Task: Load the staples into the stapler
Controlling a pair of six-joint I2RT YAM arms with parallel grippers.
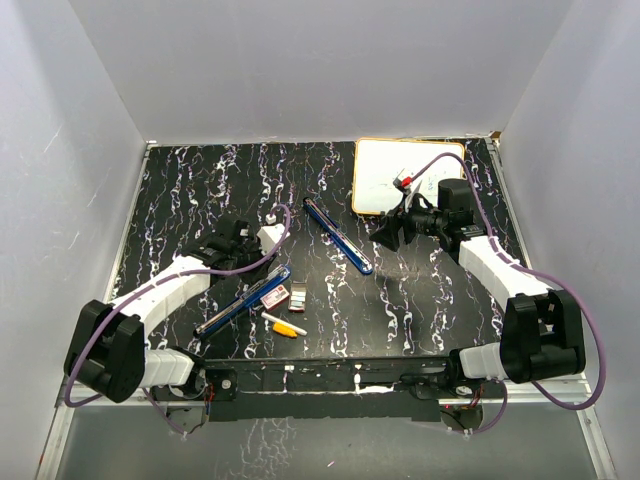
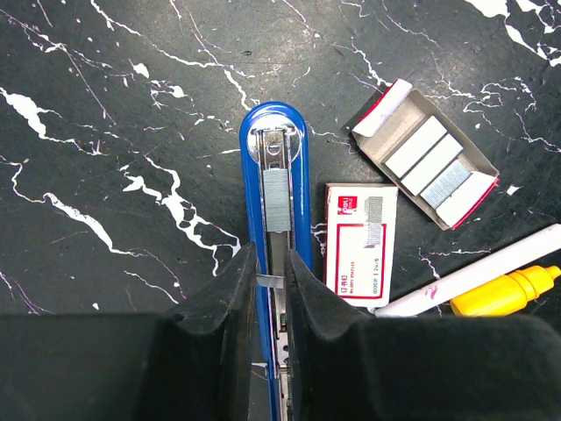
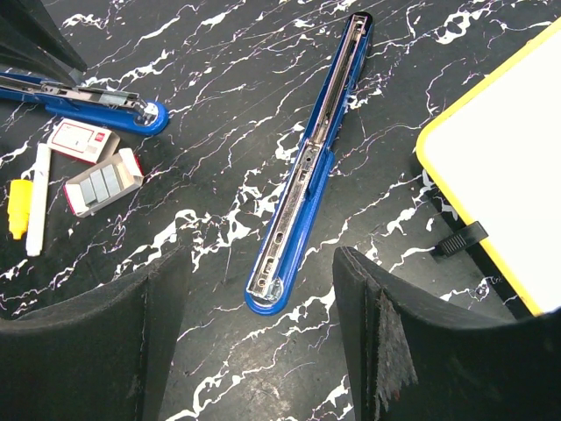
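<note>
The left hand (image 2: 270,263), pinched narrow, straddles the stapler (image 2: 274,140), its long axis running straight ahead; staples (image 2: 274,197) lie in its channel just beyond. The right hand (image 3: 260,259), wide, hovers well apart.

Right of the left gripper (image 2: 272,263), box (image 2: 359,241), tray (image 2: 434,171) and marker (image 2: 473,281) crowd the table (image 2: 105,175); its left side lies bare.

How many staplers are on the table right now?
2. One stapler lies open under the left jaws; the other lies open mid-table, before the right jaws.
</note>
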